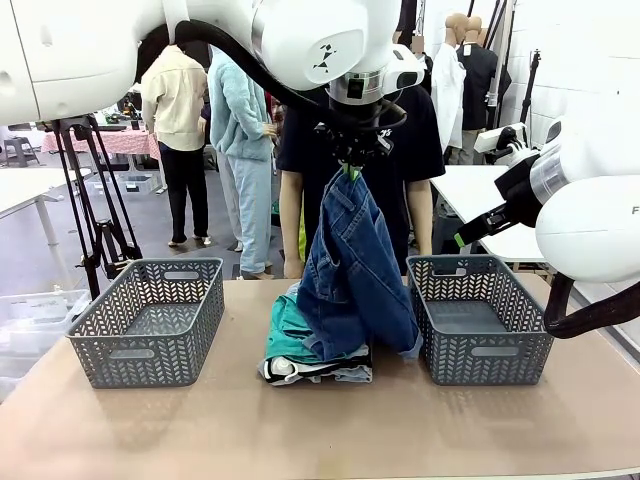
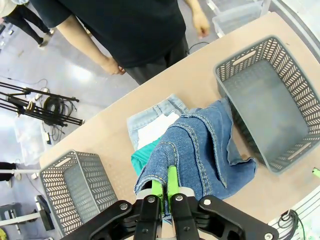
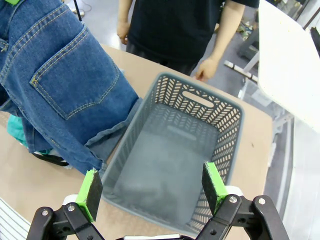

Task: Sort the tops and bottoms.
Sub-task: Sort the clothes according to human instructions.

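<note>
Denim jeans (image 1: pixel 350 270) hang straight down from the clenched left gripper (image 1: pixel 352 170), just left of the table's right-edge basket (image 1: pixel 480 355); the right gripper (image 3: pixel 151 185) gapes empty.

Front camera faces across table (image 1: pixel 300 440) — both wrists overlook jeans (image 1: pixel 350 270).

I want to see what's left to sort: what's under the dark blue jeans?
Under the dark blue jeans lie a teal-green shirt, a white shirt with black trim and pale denim shorts. The jeans' lower part covers much of them, hiding anything else there.
</note>
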Robot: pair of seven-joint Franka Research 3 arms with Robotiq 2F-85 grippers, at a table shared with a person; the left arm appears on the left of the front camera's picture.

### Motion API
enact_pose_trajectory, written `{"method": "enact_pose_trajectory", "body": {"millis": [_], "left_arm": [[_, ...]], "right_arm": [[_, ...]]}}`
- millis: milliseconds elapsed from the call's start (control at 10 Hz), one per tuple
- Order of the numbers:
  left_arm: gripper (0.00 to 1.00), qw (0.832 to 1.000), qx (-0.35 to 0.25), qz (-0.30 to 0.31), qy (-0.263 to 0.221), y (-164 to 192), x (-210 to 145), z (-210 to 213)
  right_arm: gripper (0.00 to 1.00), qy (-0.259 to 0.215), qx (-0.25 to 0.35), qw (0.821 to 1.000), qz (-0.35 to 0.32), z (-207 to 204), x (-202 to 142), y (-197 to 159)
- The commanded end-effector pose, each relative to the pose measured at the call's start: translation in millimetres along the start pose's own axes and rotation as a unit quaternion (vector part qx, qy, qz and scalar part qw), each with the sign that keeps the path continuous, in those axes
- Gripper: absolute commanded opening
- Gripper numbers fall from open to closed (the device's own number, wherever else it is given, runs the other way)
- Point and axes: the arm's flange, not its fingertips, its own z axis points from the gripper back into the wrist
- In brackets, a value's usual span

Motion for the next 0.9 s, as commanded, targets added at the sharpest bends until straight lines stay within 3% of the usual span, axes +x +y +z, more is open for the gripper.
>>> {"method": "enact_pose_trajectory", "body": {"millis": [0,800], "left_arm": [[0.0,1.0,-0.004,0.005,-0.003,4.8,0.4,6.7],[0.0,1.0,-0.004,0.005,-0.003,4.8,0.4,6.7]], "right_arm": [[1.0,-0.004,-0.003,1.0,0.003,-1.8,0.2,-0.9],[1.0,-0.004,-0.003,1.0,0.003,-1.8,0.2,-0.9]]}}
